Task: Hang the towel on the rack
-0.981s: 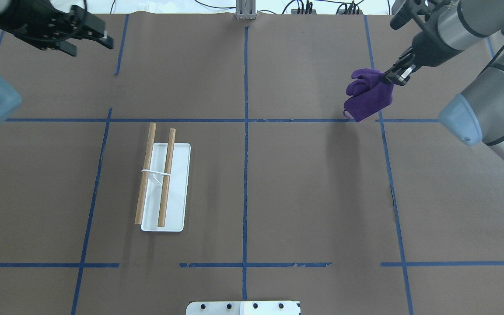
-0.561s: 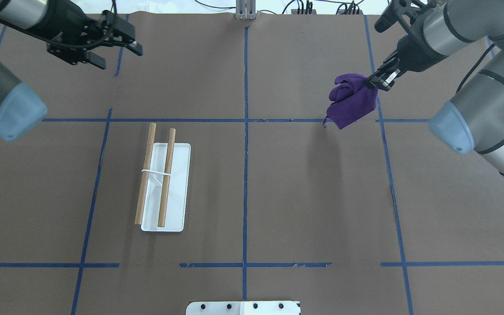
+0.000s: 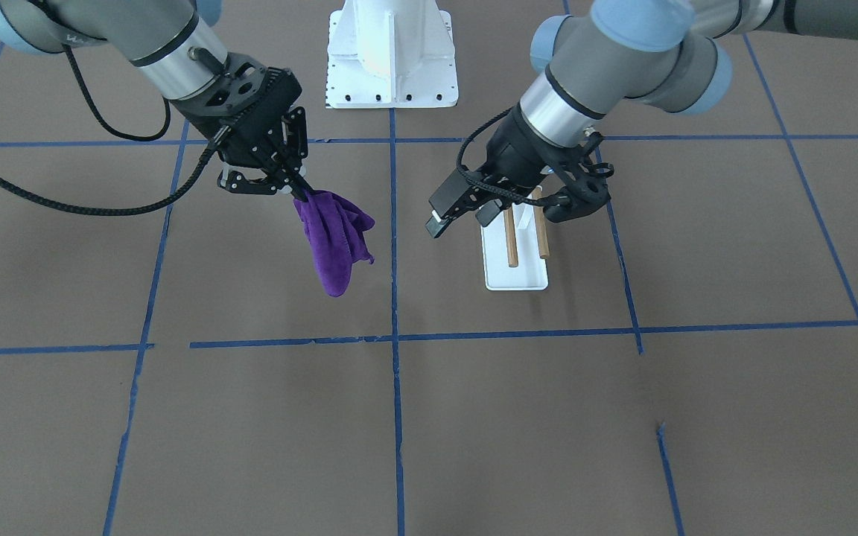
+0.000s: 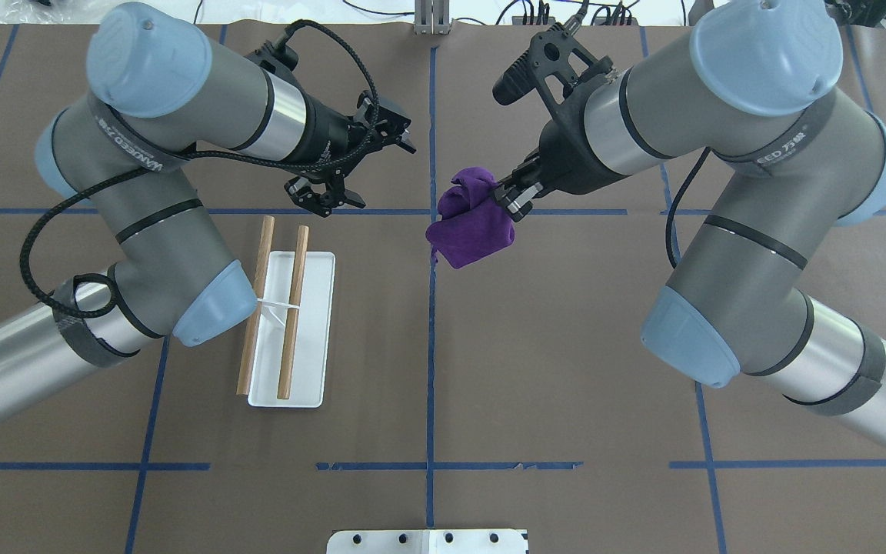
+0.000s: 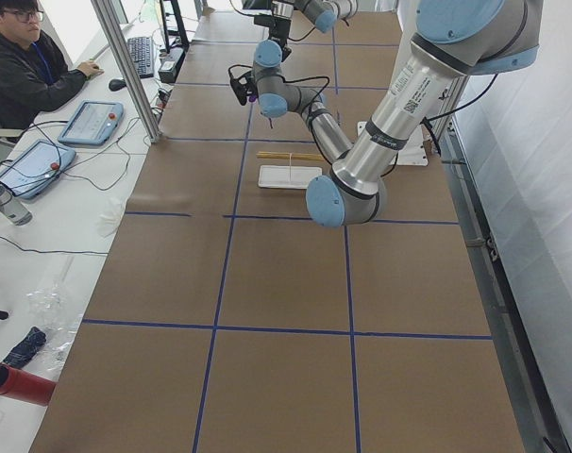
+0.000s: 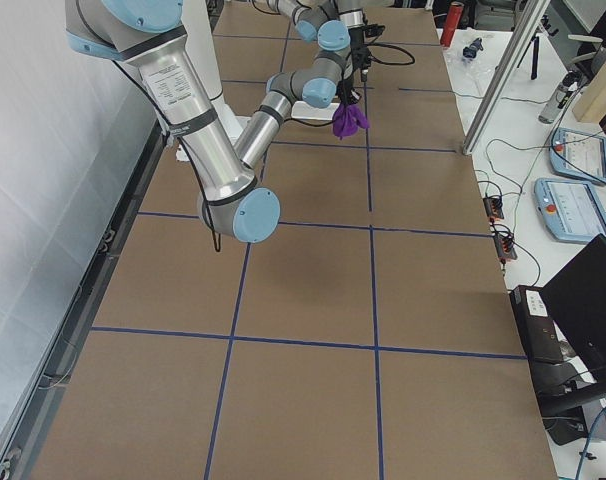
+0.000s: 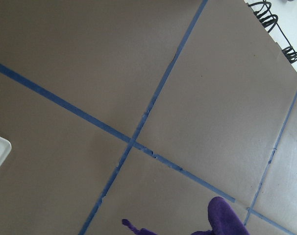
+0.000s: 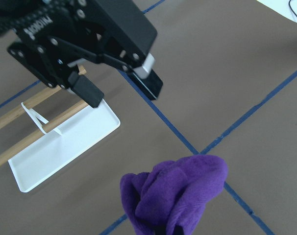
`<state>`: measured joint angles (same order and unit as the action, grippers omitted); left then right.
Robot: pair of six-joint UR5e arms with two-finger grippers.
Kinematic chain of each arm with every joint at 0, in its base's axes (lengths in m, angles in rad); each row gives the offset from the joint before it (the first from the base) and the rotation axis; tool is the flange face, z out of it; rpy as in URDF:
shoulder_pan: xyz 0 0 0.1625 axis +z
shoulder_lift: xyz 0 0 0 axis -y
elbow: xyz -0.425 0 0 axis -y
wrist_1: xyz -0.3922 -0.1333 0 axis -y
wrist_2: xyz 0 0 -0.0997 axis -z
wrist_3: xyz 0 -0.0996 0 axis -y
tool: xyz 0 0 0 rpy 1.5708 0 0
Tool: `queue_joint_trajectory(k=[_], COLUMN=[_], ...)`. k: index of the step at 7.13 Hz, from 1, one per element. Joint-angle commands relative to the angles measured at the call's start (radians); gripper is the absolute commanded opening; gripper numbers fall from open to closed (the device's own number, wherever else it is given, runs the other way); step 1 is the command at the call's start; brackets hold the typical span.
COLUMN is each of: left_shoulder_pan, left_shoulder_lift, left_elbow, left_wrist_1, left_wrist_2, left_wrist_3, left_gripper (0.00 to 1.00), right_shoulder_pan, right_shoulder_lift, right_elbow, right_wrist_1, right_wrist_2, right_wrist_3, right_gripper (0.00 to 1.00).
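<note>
Brown all over is our desk (image 4: 566,346), and blue tape lines (image 4: 429,369) cross it. We see the rack (image 4: 306,308) standing on it, with two wooden bars (image 4: 297,261) over a white base (image 4: 308,369). Our left tool (image 4: 384,175) hangs just past the far end of the rack, spread wide with nothing in it. Our right tool (image 4: 511,201) is pinched tight on the purple towel (image 4: 474,231). We hold the towel up in the air, well apart from the rack, across the middle blue line from it. It hangs down in a bunch.
</note>
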<state>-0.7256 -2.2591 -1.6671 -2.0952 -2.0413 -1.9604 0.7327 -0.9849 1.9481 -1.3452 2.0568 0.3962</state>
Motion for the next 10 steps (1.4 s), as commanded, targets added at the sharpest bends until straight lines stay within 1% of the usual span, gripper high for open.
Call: queue_joint_trajectory(k=[1,2,3,8,9,10], left_shoulder_pan=[0.018,0.017,0.017,0.029,0.029,0.034], left_shoulder_lift=[-0.033,-0.03,-0.031,-0.057,-0.06,-0.06], left_elbow=[0.058,0.059,0.066,0.081,0.081,0.081], left_wrist_1=[-0.049,-0.087,-0.109,-0.115,-0.115,-0.117], left_wrist_2=[0.009,0.009,0.01,0.009,0.009,0.009], left_wrist_3=[-0.183,-0.284,-0.305,-0.345,-0.348,-0.353], left_gripper=[0.93,0.86,0.85,0.86,0.83,0.7], right_shoulder_pan=[-0.012,-0.013,-0.015,-0.024,-0.027,-0.03], right_shoulder_lift=[0.008,0.008,0.008,0.017,0.017,0.018], right_elbow=[0.012,0.014,0.014,0.017,0.017,0.015], right_wrist_1=[0.0,0.0,0.0,0.0,0.0,0.0], right_wrist_2=[-0.017,-0.018,-0.029,-0.032,-0.039,-0.043], right_wrist_3=[0.021,0.021,0.021,0.024,0.024,0.024], right_gripper=[0.0,0.0,0.0,0.0,0.0,0.0])
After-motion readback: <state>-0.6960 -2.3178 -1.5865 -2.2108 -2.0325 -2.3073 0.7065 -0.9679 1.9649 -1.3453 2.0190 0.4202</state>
